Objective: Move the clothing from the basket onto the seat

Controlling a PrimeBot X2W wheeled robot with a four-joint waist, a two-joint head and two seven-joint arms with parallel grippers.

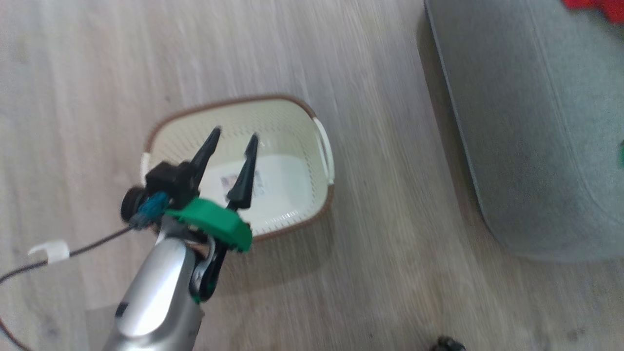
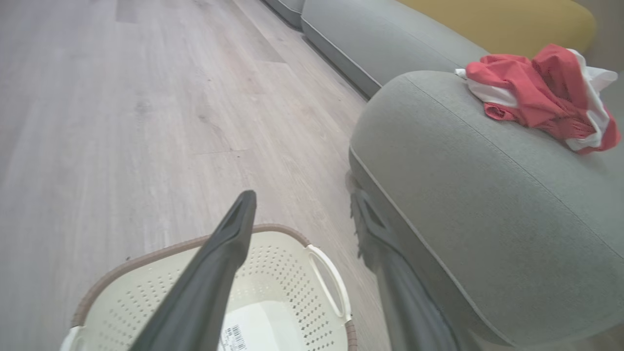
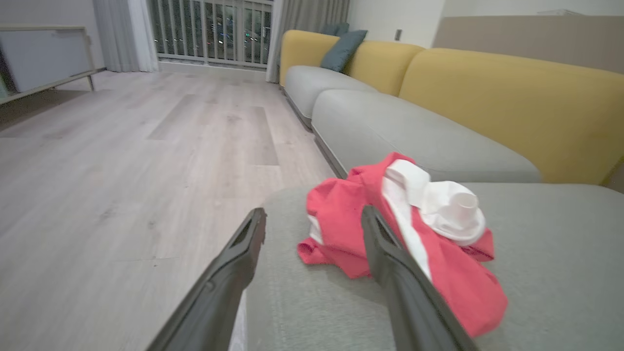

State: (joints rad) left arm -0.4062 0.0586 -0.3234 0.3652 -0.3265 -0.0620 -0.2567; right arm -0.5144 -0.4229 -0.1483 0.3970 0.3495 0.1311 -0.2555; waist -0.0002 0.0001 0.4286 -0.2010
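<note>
The red and white clothing [image 3: 341, 214] lies crumpled on the grey seat [image 3: 560, 253]. My right gripper [image 3: 313, 214] is open just in front of it, with nothing between its fingers. In the left wrist view the clothing [image 2: 536, 92] rests on top of the seat [image 2: 487, 195], far from the basket [image 2: 170, 248]. My left gripper [image 1: 234, 136] is open and hovers over the cream basket [image 1: 292, 131], which holds only a label sticker. The basket stands on the floor left of the seat [image 1: 536, 122]. A scrap of the red clothing [image 1: 599, 7] shows at the head view's top right corner.
Wood floor [image 1: 390, 243] surrounds the basket. A dark cable with a white tag [image 1: 48, 251] trails at the lower left. Behind the seat run more grey cushions [image 3: 390, 126], yellow backrests [image 3: 512, 107] and blue pillows [image 3: 343, 48]. A low cabinet [image 3: 44, 58] stands far left.
</note>
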